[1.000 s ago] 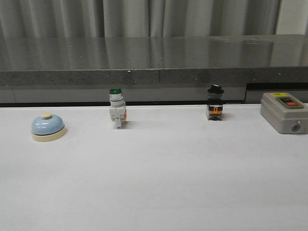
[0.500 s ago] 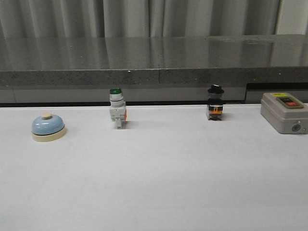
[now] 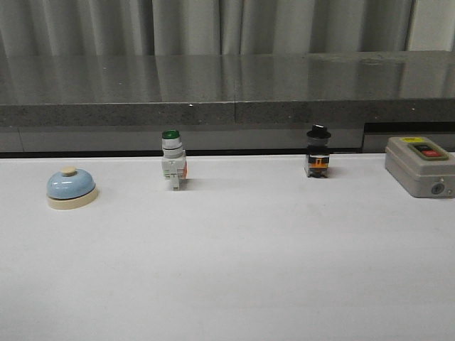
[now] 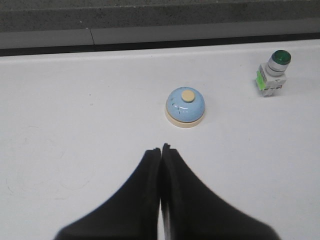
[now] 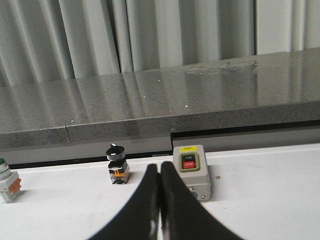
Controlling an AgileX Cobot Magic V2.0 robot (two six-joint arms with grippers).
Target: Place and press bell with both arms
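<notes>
Fingers of neither arm appear in the front view. On the white matte table (image 3: 234, 270), the bell (image 3: 70, 188) sits at the left middle of the frame: a smooth light-blue dome on a cream round base, a cream button on top. Right of it, near frame centre, stands a green-capped white push-button switch (image 3: 173, 160), upright, with a blocky lower body. Further right is a black-knobbed selector switch (image 3: 318, 152) with an orange band. A grey box (image 3: 420, 165) with rounded corners, bearing red and green buttons, occupies the right edge. Behind runs a speckled dark stone ledge (image 3: 227, 85), glossy on top, under pleated grey curtains (image 3: 213, 25).

Left wrist view: the left gripper (image 4: 161, 148) rises from the bottom centre, its two smooth black tapered fingers (image 4: 147, 190) pressed together along their length, holding nothing. The bell (image 4: 185, 107) lies in the middle of the frame, beyond the fingertips and apart from them. The green-capped switch (image 4: 272, 73) stands at the upper right.

Right wrist view: the right gripper (image 5: 160, 166) shows at the bottom centre, black fingers (image 5: 172, 205) likewise pressed together and pinching nothing. The grey box (image 5: 191, 171) sits just right of the tips in the frame, with a yellow label above its buttons. The selector switch (image 5: 116, 164) stands left of centre; the green-capped switch (image 5: 7, 186) is cut by the left edge. The bell is outside this view.
</notes>
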